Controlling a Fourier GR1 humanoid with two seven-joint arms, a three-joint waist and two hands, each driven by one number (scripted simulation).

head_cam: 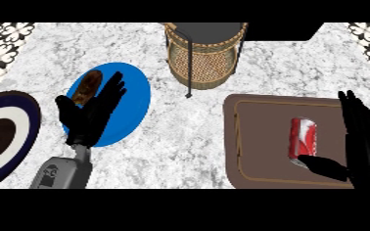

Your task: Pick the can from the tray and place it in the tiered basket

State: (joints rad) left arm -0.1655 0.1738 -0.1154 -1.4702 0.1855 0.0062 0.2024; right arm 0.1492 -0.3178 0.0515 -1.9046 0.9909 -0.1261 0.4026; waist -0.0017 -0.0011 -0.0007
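A red and white can [303, 139] lies on its side on the brown tray [256, 142] at the right. My right hand [354, 142] is at the tray's right edge, fingers straight and pointing away, thumb [323, 166] just under the can's near end. The fingers stand right of the can, not curled round it. The woven tiered basket [203, 57] stands at the back centre on thin black legs. My left hand [92, 111] rests open over the blue plate at the left.
A blue plate [133, 103] holds a brown piece of food [87, 86] at its far side. A dark blue and white dish [16, 129] sits at the left edge. Bare marble counter lies between the plate, the basket and the tray.
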